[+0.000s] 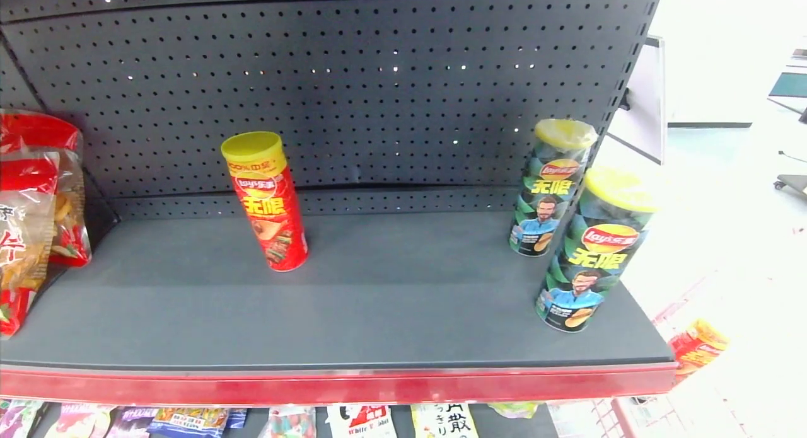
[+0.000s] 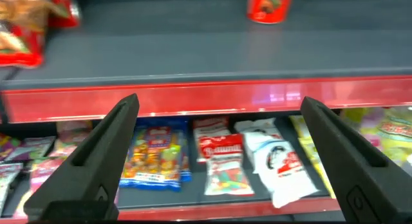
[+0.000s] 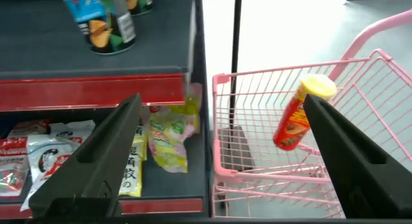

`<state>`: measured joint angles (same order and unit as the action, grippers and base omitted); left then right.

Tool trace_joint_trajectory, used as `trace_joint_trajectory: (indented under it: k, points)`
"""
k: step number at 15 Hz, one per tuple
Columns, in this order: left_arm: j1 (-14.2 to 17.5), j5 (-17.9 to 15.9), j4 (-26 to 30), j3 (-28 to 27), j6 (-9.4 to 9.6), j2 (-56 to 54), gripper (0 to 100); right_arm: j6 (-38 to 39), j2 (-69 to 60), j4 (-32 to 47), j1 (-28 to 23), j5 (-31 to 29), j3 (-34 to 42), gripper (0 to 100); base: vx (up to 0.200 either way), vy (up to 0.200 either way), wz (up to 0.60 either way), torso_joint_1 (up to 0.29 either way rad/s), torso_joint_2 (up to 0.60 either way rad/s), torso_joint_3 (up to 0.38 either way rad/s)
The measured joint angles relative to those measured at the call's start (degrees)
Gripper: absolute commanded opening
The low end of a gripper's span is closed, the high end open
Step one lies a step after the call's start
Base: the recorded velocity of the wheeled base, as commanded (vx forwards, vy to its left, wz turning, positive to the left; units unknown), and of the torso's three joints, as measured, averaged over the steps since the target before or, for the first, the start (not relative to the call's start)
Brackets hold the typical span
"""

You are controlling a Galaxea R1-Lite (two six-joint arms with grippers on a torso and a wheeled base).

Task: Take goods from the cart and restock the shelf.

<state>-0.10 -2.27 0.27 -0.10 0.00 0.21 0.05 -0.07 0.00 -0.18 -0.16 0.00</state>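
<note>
Red can point(image 3: 296, 121) in pink cart point(image 3: 257, 73) beyond wide-apart right fingers point(image 3: 96, 159)

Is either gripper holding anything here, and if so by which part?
Nothing is held: the left gripper and right gripper are both open and empty.

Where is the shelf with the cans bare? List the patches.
Widest: the shelf between the red can and the rear green can. Narrower: between the snack bags and the red can. The front strip left of the front green can is bare too. Crowded: the right end.
</note>
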Motion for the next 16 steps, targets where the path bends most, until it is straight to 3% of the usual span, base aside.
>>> trace_joint_trajectory:
  k: [12,16]
  points:
    - [0.02,0.00,-0.02,0.00,0.00,0.00,100,-0.05,0.00,0.00,0.07,-0.02,0.00,100,0.000,-0.200,0.00,0.003,0.00,0.002]
    - [0.10,-0.07,-0.05,0.00,0.00,0.01,100,-0.02,0.00,0.00,0.09,-0.02,0.00,100,0.000,0.000,0.00,0.000,0.00,0.000]
